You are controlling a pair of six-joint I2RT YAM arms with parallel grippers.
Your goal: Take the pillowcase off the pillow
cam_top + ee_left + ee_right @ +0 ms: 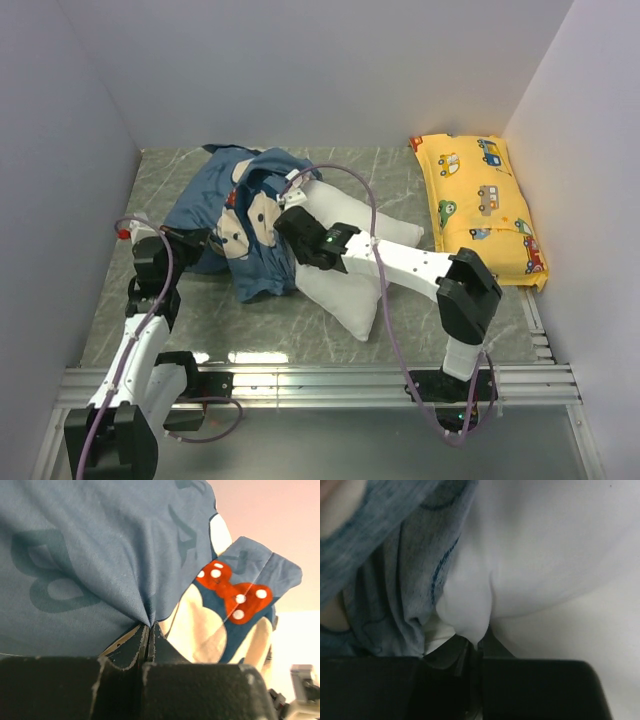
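Observation:
The blue pillowcase (235, 215) with mouse faces covers the far left end of the white pillow (345, 285), which lies diagonally mid-table with its near right part bare. My left gripper (190, 243) is shut on a fold of the pillowcase (100, 555) at its left edge; the jaws are pressed together on blue fabric. My right gripper (292, 222) is shut on a pinch of the pillow (470, 615), right beside the pillowcase's pale inner edge (395, 595).
A yellow car-print pillow (480, 205) lies at the far right by the wall. White walls enclose the grey marbled table (200, 320) on three sides. A metal rail (320, 385) runs along the near edge.

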